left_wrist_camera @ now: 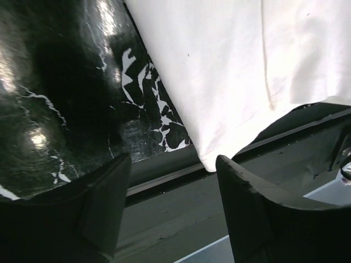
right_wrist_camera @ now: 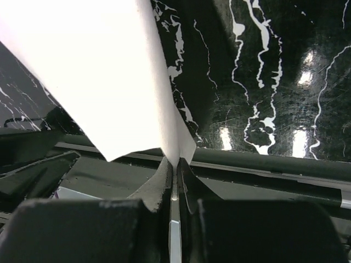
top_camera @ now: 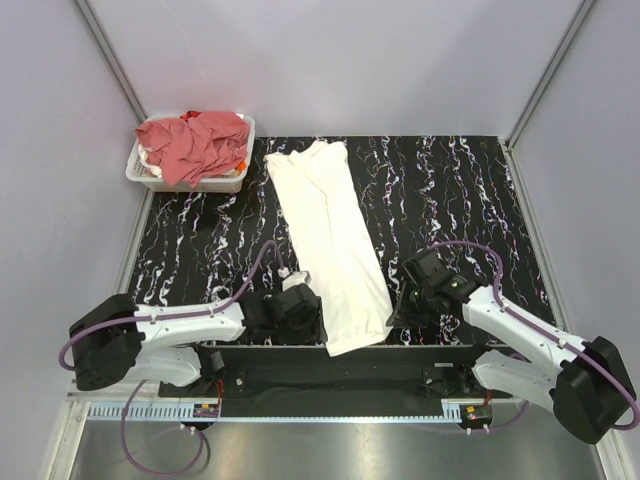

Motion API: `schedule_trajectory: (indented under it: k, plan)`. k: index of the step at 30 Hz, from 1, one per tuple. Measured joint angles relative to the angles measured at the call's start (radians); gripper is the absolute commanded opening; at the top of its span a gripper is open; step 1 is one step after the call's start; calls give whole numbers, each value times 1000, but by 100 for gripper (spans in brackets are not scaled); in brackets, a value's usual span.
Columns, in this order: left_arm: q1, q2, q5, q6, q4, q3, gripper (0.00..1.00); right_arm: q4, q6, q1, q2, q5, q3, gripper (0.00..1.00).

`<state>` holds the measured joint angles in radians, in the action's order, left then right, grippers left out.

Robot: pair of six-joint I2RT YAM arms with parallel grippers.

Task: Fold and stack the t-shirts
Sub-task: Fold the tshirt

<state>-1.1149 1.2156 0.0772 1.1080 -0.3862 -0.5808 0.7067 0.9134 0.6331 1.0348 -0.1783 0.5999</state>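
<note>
Thin white cotton t-shirt (top_camera: 328,240) was laid lengthwise on desk (top_camera: 450,200), hem at near edge. Right fingers (right_wrist_camera: 174,164) were pinched on hem corner; left fingers (left_wrist_camera: 118,181) spread, empty. Cloth judged limp, light; corners best gripped.

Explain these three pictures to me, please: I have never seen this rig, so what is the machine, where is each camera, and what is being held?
Two robot arms are bolted at the table's near edge. One picture looks down from above; the others come from cameras on each wrist. A white t-shirt, folded long, lies on the black marbled table. The right gripper is shut on its near corner; the left gripper is open beside the other near corner. Salmon-red t-shirts fill a white basket at the far left.
</note>
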Motion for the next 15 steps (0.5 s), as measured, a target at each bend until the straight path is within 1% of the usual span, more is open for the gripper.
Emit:
schedule_trajectory:
  k: [3, 8, 15]
  plan:
    - [-30, 49, -11, 2, 21, -9, 63, -8, 0, 0, 3, 0, -14, 0]
    - [-63, 82, -19, 18, 34, -23, 61, -24, 0, 0, 8, 0, -37, 0]
    - [-80, 125, -25, 31, 55, -60, 57, -42, 0, 0, 21, -5, -45, 0]
